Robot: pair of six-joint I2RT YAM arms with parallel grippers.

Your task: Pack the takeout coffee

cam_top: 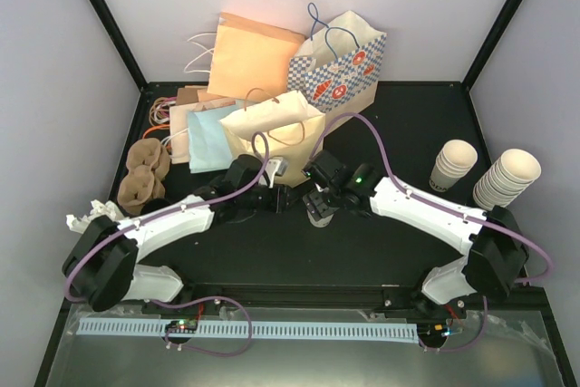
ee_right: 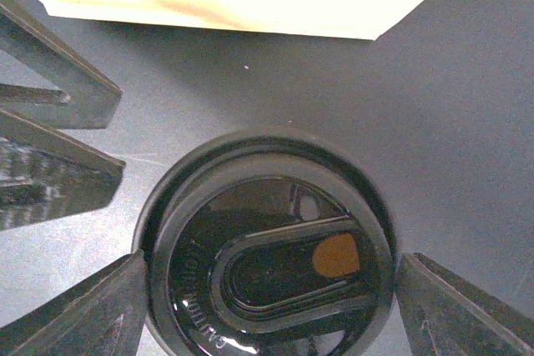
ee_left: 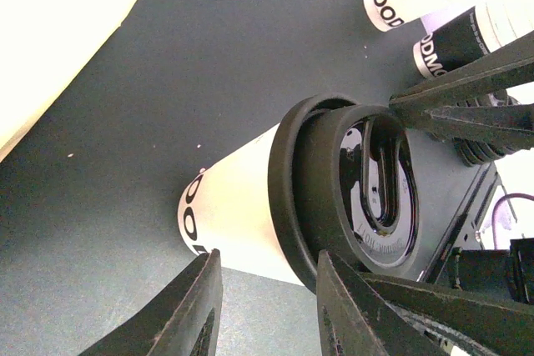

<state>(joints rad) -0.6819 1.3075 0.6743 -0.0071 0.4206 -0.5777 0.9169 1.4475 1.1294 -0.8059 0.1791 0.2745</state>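
The takeout coffee is a cream-white cup (ee_left: 242, 206) with a black lid (ee_left: 350, 181). In the right wrist view I look straight down on the lid (ee_right: 267, 248). My right gripper (ee_right: 271, 298) is closing on the takeout coffee, one finger against each side of the lid. In the top view this gripper (cam_top: 319, 208) sits mid-table and hides most of the cup. My left gripper (ee_left: 267, 306) is open and empty, just left of the cup and pointing at its side. It shows in the top view (cam_top: 279, 195) close to the right gripper.
A cream paper bag (cam_top: 272, 129) stands just behind the grippers. Light blue (cam_top: 210, 138), orange (cam_top: 254, 56) and patterned (cam_top: 340, 65) bags are behind it. Stacks of lidless cups (cam_top: 451, 165) (cam_top: 506, 178) are at the right. Brown cup carriers (cam_top: 145, 174) are at the left.
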